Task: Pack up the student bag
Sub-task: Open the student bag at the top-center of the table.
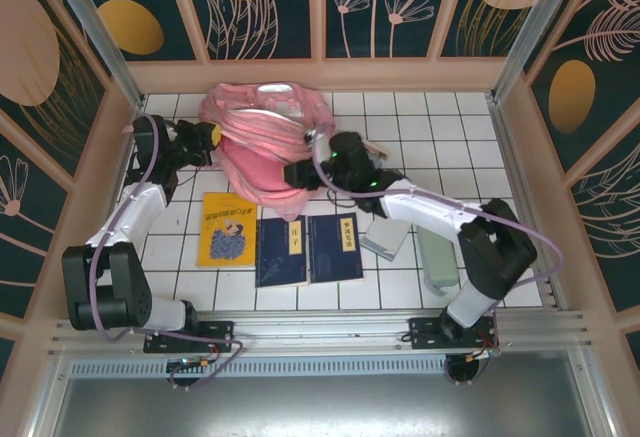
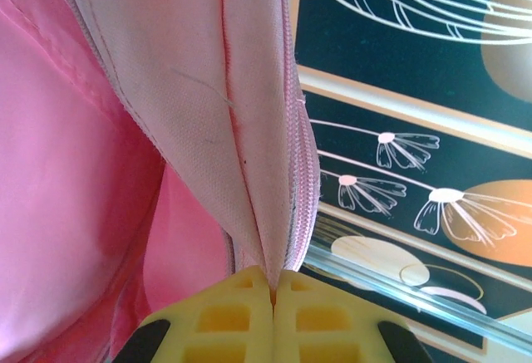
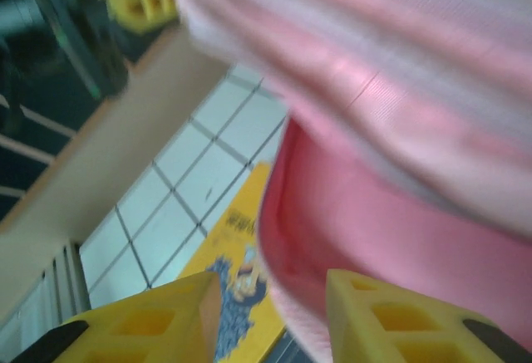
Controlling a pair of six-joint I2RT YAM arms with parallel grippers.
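Here the student bag (image 1: 255,137), pink and crumpled, lies on the white-tiled table (image 1: 450,127) close to its far edge, a little toward the left edge from the middle. The left hand (image 1: 210,137) is at the bag's left side, and in the left wrist view its yellow fingers (image 2: 224,317) are clenched together on a fold of the bag's pale lining, just beside the pink zipper (image 2: 306,172). The right hand (image 1: 295,172) is at the bag's near side, reaching in from the right. In the blurred right wrist view its fingers stand apart, released, with the bag's pink rim hanging over the gap and touching the right-side finger (image 3: 391,321); nothing is pinched between them. Nearer the table's near edge, a yellow book (image 1: 227,228) lies flat, just beside two dark blue books (image 1: 281,250) set side by side. Toward the right edge lie a pale grey case (image 1: 385,237) and a pale green case (image 1: 437,260), close together but apart.
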